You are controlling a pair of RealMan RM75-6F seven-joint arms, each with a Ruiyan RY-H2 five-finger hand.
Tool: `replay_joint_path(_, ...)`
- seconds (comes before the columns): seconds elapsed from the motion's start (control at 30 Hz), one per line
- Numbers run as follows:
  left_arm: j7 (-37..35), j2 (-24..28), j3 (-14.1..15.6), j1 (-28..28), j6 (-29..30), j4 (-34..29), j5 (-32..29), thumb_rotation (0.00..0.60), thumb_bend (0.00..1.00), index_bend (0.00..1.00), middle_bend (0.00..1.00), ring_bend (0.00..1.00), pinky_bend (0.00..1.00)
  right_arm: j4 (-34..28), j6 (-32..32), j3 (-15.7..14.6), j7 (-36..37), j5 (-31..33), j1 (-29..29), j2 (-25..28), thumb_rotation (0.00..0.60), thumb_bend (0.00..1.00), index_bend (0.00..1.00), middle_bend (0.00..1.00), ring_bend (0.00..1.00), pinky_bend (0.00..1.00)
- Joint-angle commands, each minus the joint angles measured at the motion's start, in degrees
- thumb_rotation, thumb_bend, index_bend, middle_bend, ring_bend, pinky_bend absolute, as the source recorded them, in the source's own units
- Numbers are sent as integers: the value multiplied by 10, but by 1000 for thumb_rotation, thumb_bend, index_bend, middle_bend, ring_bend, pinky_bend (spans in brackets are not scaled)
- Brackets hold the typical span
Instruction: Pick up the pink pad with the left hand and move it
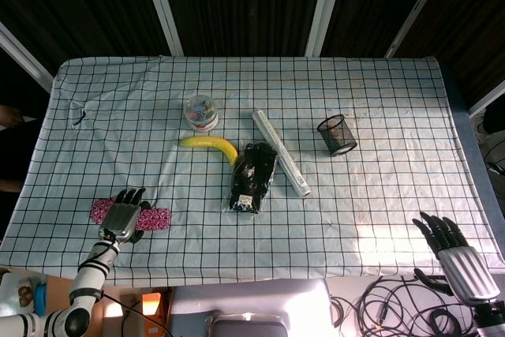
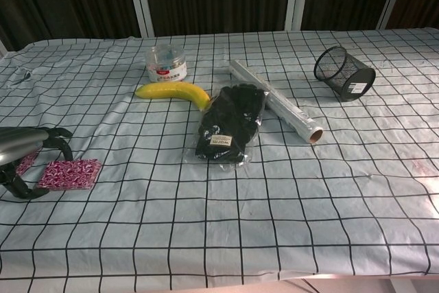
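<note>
the flat pink patterned pad [image 2: 70, 173] lies near the table's front-left corner. the left hand [image 2: 27, 159] arches over it, fingers spread, not gripping. the right hand [image 1: 451, 250] hangs open off the front-right corner.

A white cloth with a black grid [image 1: 379, 116] covers the bench. Toward its far middle stands a small clear plastic tub with a printed label [image 1: 200, 112], holding small coloured items too small to tell apart. Just in front of it lies a curved yellow banana [image 1: 211, 145], its right tip just beside a black glove sealed in a clear plastic bag [image 1: 252, 177] that carries a small white label. A long roll wrapped in silvery clear film [image 1: 281, 163] lies diagonally along the bag's right side. Farther right, well apart, a black wire-mesh pen cup [image 1: 337, 134] lies tipped over on the cloth, its open mouth showing in the chest view [image 2: 343, 73].
</note>
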Motion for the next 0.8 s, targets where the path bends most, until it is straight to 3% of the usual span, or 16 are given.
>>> replay_joint_path(0.03, -11, 3, -2, 4, 2, 1, 10, 600, 341, 585, 45, 0, 0, 0, 1, 0, 1, 1, 0, 0, 600, 198, 0, 0, 0, 0)
replay_joint_path(0.53, -66, 54, -1, 33, 17, -24, 54, 600, 341, 621, 59, 0, 0, 0, -1, 0, -2, 1, 0, 0, 600, 198, 0, 0, 0, 0)
replay_joint_path(0.8, -116, 102, 30, 83, 42, -28, 98, 600, 333, 614, 61, 0, 0, -1, 5, 0, 2, 0, -2, 1, 600, 198, 0, 0, 0, 0)
